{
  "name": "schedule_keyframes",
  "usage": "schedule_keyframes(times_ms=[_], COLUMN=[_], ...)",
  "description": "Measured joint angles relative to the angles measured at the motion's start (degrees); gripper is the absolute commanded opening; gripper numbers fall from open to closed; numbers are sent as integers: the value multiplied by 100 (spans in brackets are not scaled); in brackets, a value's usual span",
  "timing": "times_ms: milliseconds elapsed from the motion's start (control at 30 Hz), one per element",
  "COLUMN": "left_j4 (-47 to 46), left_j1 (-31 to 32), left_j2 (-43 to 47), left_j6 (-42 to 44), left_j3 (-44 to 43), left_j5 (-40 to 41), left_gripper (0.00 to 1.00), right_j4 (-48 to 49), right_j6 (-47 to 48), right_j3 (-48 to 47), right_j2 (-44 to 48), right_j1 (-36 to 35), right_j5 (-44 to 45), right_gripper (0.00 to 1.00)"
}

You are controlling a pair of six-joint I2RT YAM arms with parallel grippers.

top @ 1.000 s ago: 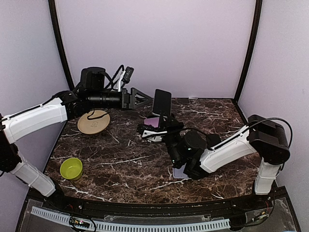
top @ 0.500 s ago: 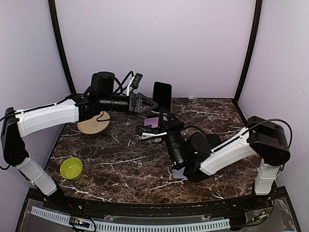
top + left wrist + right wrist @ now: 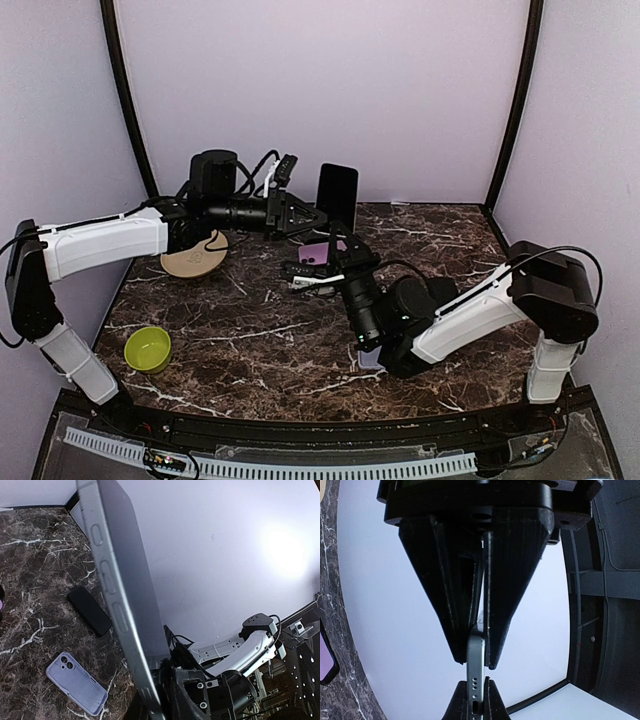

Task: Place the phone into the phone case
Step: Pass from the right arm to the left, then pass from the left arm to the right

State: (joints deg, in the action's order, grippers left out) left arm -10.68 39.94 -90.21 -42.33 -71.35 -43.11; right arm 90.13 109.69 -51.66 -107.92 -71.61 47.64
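Since a second ago our left gripper (image 3: 316, 216) has closed onto the upright phone (image 3: 337, 196); our right gripper (image 3: 476, 700) also clamps it.

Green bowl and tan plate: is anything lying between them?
No. The top view shows only bare marble tabletop between the bowl and the plate.

Bowl (image 3: 147, 348) before plate (image 3: 193, 263), phone (image 3: 336, 197) rightward
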Motion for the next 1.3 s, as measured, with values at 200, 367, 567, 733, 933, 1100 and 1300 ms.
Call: schedule_keyframes(times_ms=[200, 367, 567, 733, 933, 1100, 1300], left_j4=[-103, -164, -267, -402, -472, -476, -479], left_j1=[-20, -20, 59, 83, 81, 81, 81], left_j2=[0, -2, 2, 39, 310, 577, 756], left_j6=[-223, -273, 155, 304, 702, 1231, 1779], left_j3=[39, 70, 188, 302, 415, 420, 522], left_j5=[-81, -83, -59, 79, 575, 1147, 1768], left_gripper=[0, 0, 0, 0, 0, 0, 0], right_j4=[9, 4, 2, 2, -7, -1233, -4627], right_j6=[44, 85, 35, 22, -216, -1523, -4968], right_j3=[-4, -9, -120, -133, -144, -160, -918], right_j2=[2, 0, -50, -63, -57, 393, 1700], right_j1=[-2, -2, -4, -4, -31, -144, -114], right_j5=[-15, 0, -2, 9, 160, 494, 81], right_gripper=[0, 32, 48, 65, 98, 98, 99])
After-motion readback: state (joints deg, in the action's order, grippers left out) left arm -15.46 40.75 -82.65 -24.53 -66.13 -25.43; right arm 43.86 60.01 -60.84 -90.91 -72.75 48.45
